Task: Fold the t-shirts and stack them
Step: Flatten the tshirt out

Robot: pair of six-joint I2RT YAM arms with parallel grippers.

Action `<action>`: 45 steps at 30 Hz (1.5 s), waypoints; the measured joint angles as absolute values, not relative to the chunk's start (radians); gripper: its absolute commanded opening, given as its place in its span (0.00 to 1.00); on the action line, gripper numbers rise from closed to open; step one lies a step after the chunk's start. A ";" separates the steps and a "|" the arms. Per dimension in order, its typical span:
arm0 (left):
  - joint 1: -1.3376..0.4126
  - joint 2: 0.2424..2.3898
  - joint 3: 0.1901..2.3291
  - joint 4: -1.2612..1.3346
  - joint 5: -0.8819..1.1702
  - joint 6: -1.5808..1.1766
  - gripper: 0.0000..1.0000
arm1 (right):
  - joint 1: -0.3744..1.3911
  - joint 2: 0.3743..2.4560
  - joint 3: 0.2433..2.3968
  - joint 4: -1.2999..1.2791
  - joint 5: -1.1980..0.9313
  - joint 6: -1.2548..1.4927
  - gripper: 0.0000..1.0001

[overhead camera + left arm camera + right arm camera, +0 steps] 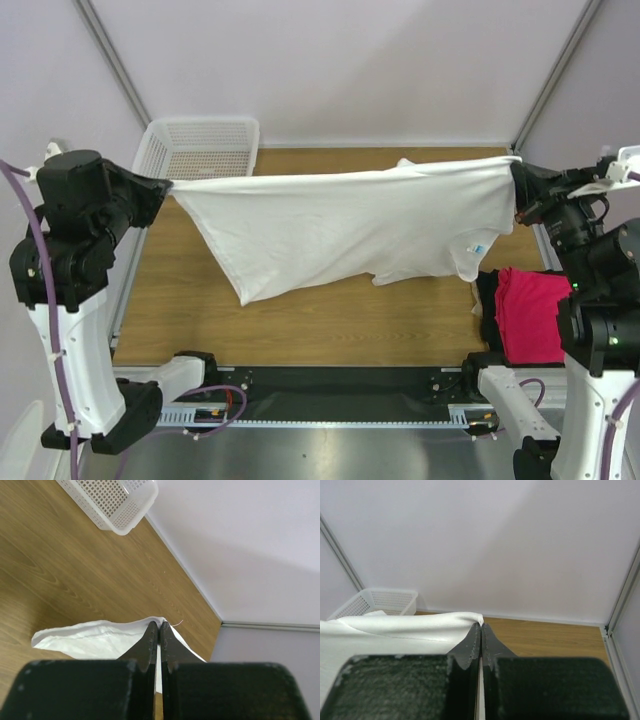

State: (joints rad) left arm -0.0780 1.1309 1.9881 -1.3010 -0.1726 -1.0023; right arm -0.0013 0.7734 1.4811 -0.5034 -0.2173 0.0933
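Note:
The white t-shirt (350, 225) hangs stretched in the air between both arms, above the wooden table (330, 325). Its small blue-white tag (478, 248) shows near the right end. My left gripper (168, 186) is shut on the shirt's left corner; in the left wrist view the cloth (95, 639) is pinched at the fingertips of the gripper (158, 626). My right gripper (516, 172) is shut on the right corner; the cloth (400, 630) shows beside that gripper (481, 626). A folded magenta-pink t-shirt (532, 312) lies on a black one (487, 300) at the table's right edge.
A white mesh basket (198, 148) stands at the back left corner of the table; it also shows in the left wrist view (114, 501) and the right wrist view (377, 601). Pale walls close the back and sides.

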 measured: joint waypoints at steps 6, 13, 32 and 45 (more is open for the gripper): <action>-0.078 1.113 2.045 -1.349 -0.173 -1.002 0.00 | -0.001 0.751 1.578 -0.610 -0.207 0.101 0.00; -0.078 1.144 2.191 -1.349 -0.180 -0.982 0.01 | -0.007 0.770 1.766 -0.769 -0.208 0.123 0.00; -0.078 1.161 2.214 -1.362 -0.183 -0.916 0.00 | -0.149 0.879 2.210 -1.185 -0.255 0.187 0.00; -0.078 1.165 1.768 -1.303 -0.197 -0.915 0.00 | -0.164 0.773 1.618 -1.159 -0.216 0.246 0.00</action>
State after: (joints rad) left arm -0.0784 1.1652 1.7676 -1.3033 -0.1967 -0.9154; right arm -0.1638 0.7731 1.6176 -1.1591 -0.2161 0.2459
